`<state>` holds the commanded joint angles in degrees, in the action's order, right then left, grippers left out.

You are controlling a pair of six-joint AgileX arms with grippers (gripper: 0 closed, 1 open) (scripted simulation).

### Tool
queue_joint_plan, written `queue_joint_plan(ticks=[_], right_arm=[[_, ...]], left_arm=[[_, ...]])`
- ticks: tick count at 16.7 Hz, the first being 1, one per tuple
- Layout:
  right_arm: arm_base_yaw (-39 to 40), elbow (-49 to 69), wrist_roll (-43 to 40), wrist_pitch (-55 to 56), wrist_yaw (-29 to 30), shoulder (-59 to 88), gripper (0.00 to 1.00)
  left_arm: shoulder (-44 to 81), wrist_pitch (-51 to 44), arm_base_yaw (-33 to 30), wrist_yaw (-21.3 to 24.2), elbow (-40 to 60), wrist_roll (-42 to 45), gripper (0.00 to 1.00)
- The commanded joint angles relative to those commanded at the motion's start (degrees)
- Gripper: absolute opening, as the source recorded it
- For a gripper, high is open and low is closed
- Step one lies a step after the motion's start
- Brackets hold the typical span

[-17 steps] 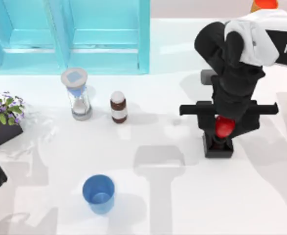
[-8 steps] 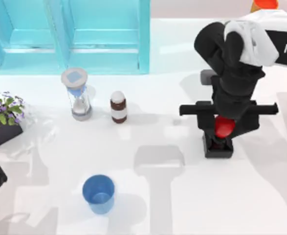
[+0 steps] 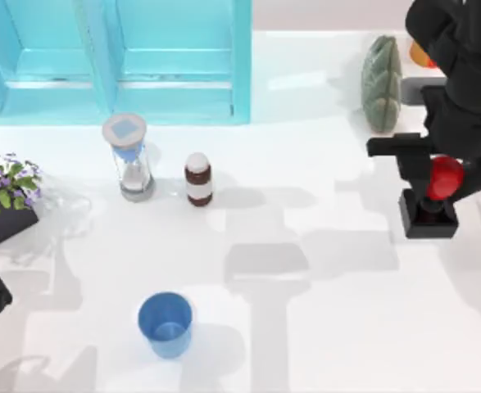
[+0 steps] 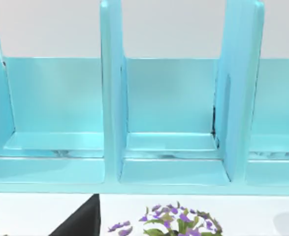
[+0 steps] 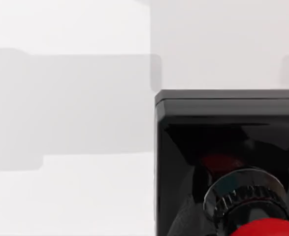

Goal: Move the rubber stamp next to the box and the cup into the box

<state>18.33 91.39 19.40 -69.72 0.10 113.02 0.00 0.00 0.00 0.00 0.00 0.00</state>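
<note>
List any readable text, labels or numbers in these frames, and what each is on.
None can be read in the current views.
The brown bottle has a pale band, but no letters show on it.
The rubber stamp, the cup, the hourglass and the blue box carry no markings.

The right arm's black two-finger gripper (image 3: pixel 437 184) hangs at the table's right side, pointing down, fingers clamped. The left arm sits parked at the left edge.
</note>
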Motion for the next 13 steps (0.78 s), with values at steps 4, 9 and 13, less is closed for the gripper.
queue_joint_plan(ticks=[4,9,13], right_arm=[[-5.4,2.6,-5.4,-6.1,0.0,-4.8,0.0],[-5.4,2.3,-5.5,-6.2,0.0,-4.8,0.0],[-6.8,-0.1,-7.0,-8.3,-0.1,-10.4,0.0]], left_arm=[[0.0,0.0,0.0,0.0,0.0,0.0,1.0],[0.0,0.0,0.0,0.0,0.0,0.0,1.0],[0.0,0.0,0.0,0.0,0.0,0.0,1.0]])
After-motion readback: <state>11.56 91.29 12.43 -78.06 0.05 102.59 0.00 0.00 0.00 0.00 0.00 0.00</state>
